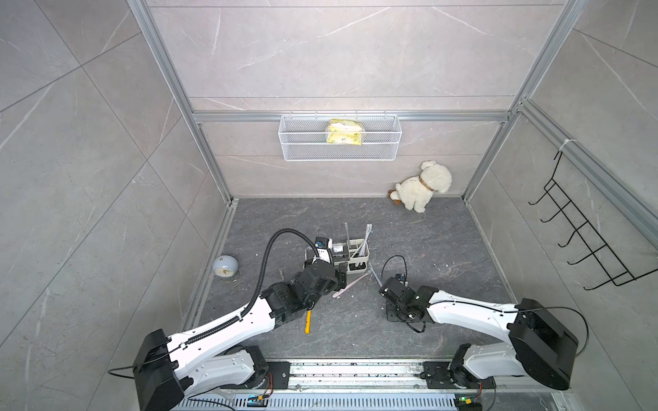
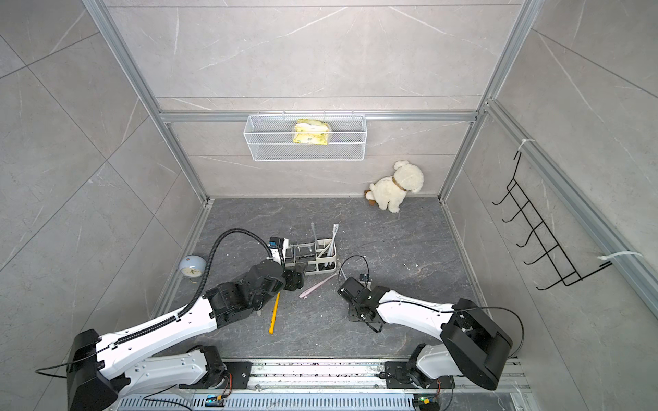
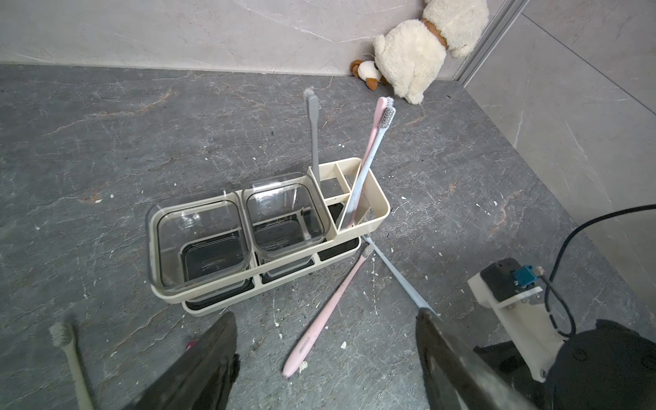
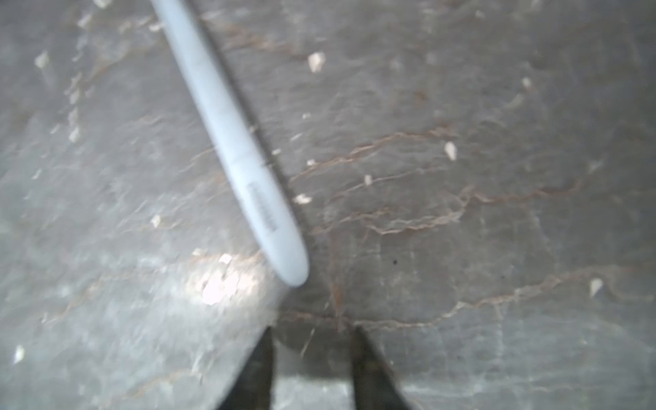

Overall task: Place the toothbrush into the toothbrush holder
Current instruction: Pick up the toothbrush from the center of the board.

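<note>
A: Where is the holder sitting?

B: The toothbrush holder (image 3: 381, 207) is standing upright on the dark floor (image 3: 106, 142), mid-cell, just ahead of the left arm, and it is showing in both top views (image 1: 356, 267). In its divided end a grey toothbrush (image 3: 313, 142) is standing nearly straight. A pink one (image 3: 376, 124) and a blue one (image 3: 367, 167) are leaning there together.

A: Any brushes outside it?

B: Three are lying flat on the floor beside the holder, one of them grey-green. The heads of the other two are lying close together at its base and their handles are spreading apart. These are the loose pink toothbrush (image 3: 319, 319) and the loose blue toothbrush (image 3: 394, 277). A yellow stick (image 1: 308, 322) is lying partly under the left arm.

A: What are the claws doing?

B: The left gripper (image 3: 326, 314) is hanging with its fingers wide apart, grasping nothing. In the left wrist view the loose pink handle is showing between them, and they are well above the floor. The right gripper (image 4: 312, 328) is pointing down with its fingers parted and bare floor between them, so it is holding nothing. The rounded handle end of the loose blue toothbrush (image 4: 241, 152) is lying just ahead of the tips, not between them. That view is coming through blurred.

A: Anything else?

B: A plush dog (image 1: 423, 190) is sitting in the far right corner.
</note>
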You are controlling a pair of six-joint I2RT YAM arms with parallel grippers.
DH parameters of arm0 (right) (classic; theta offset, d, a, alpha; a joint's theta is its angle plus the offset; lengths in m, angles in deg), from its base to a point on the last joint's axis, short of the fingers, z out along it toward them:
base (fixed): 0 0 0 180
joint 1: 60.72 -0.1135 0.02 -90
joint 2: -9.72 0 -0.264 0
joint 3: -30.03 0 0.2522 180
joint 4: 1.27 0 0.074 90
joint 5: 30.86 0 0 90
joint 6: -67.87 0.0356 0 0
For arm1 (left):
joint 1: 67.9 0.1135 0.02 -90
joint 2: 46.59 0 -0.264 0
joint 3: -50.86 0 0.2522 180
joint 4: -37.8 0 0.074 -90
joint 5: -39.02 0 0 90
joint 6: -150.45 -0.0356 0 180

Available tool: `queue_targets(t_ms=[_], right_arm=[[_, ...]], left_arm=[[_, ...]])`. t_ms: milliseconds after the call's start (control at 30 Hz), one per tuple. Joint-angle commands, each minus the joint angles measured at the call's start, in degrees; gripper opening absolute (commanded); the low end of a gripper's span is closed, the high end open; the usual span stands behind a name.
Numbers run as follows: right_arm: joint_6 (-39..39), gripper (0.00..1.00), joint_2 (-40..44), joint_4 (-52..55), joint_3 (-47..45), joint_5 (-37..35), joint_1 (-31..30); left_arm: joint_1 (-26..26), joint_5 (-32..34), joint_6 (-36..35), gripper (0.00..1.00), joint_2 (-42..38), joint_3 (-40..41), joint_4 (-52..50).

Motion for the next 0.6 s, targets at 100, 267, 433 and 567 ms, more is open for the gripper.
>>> queue_targets(t_ms=[100,267,433,567], right_arm=[[-11.16,0.8,2.26,7.48,9.1,0.37,0.73],[-20.33,0.8,-7.08,8.52,17.96,1.8,4.93],[-25.12,0.75,-13.26,3.39,18.98,10.07,11.03],[-25.41,0.67,-17.25,1.39,17.81,12.6,11.28]], left_arm=[[0.17,-2.62,1.91,0.79,3.94,-3.68,4.0],[0.11,-3.39,2.47,0.79,5.44,-5.16,4.56],[0.12,-3.05,2.68,0.79,3.88,-5.17,3.13],[0.16,-2.03,3.13,0.79,2.11,-4.16,2.7]])
